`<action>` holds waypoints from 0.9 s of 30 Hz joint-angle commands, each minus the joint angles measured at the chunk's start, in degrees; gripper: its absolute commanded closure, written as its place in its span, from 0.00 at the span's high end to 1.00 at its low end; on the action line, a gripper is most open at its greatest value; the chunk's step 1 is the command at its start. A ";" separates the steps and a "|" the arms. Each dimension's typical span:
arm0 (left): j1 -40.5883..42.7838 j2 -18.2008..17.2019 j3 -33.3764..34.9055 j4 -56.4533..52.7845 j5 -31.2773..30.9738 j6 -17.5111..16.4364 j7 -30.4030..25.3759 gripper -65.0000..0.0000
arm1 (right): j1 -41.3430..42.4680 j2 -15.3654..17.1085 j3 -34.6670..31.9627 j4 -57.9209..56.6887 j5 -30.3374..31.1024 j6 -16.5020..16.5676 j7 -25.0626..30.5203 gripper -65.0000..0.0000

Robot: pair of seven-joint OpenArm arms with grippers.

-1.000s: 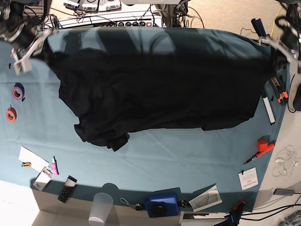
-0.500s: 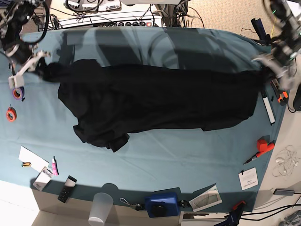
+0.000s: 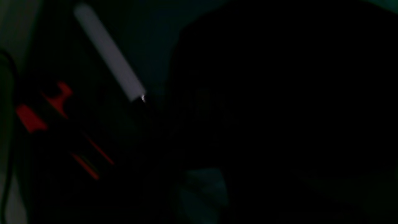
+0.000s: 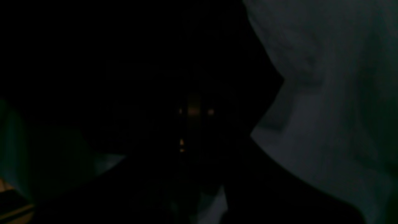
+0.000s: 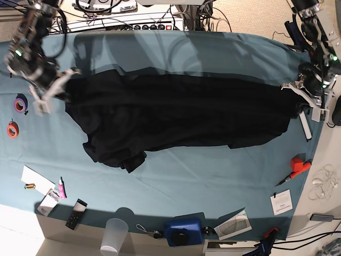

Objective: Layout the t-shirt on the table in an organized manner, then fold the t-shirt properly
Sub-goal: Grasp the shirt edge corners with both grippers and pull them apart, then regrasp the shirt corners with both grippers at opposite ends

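My left tool (image 5: 305, 92) is closed on one end of the t-shirt (image 5: 181, 114), my right tool (image 5: 53, 88) closed on the other. The shirt lies stretched across the bench (image 5: 176, 181), far half rumpled, a bunched corner (image 5: 120, 157) toward the near side. By my reckoning the first fold is under way.

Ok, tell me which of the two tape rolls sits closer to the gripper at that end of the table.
The purple tape roll: it lies just beside the right gripper, while the orange tape roll sits farther toward the table's near edge.
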 commanded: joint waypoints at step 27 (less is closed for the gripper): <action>0.92 -2.47 -27.61 13.05 -25.14 -4.31 14.03 0.53 | 2.64 1.11 25.44 6.78 25.33 0.10 -17.03 0.28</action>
